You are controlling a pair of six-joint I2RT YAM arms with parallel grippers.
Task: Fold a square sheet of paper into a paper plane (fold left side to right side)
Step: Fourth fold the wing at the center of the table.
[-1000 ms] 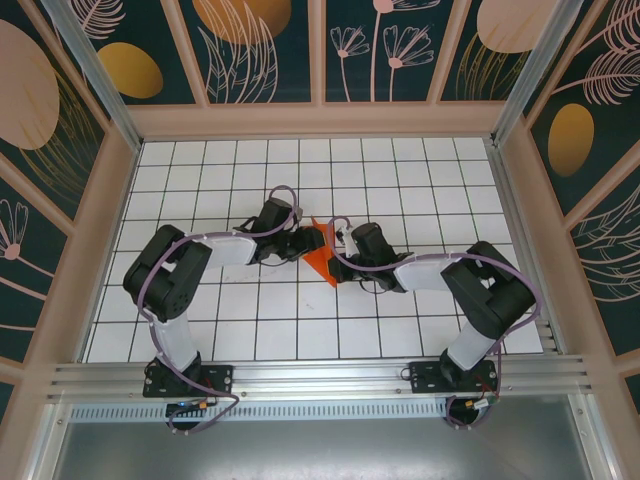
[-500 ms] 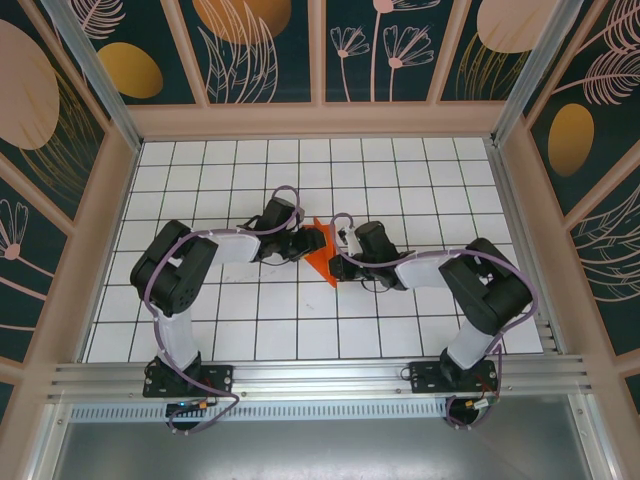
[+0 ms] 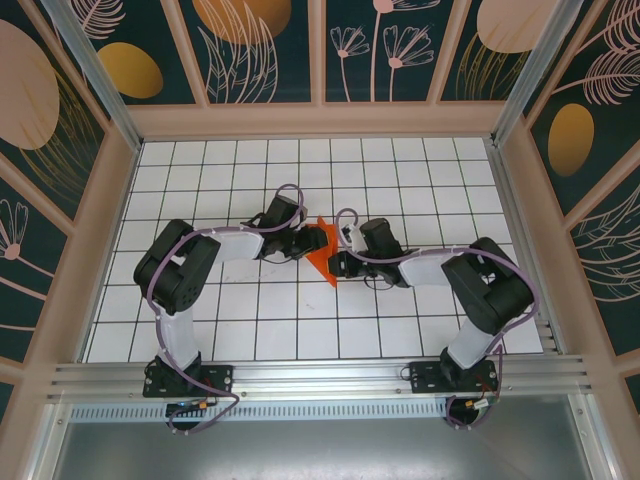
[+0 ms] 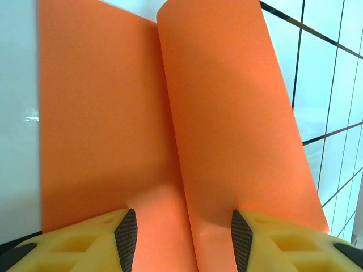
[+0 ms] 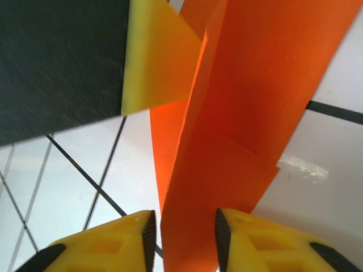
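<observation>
Lying between both grippers, long axis running away from the bases, the paper (image 3: 321,260) passes through the half-open left gripper (image 4: 184,241) and loosened right gripper (image 5: 182,241), neither clamping it.

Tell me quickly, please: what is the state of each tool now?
Left tool: open, orange paper in the gap, not pinched.
Right tool: open, the same paper in the gap, not pinched.

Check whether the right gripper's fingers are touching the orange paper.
Cannot tell. In the right wrist view the orange paper runs between the fingers of the right gripper, meeting one pad's edge, but contact or mere overlap is unclear.
</observation>
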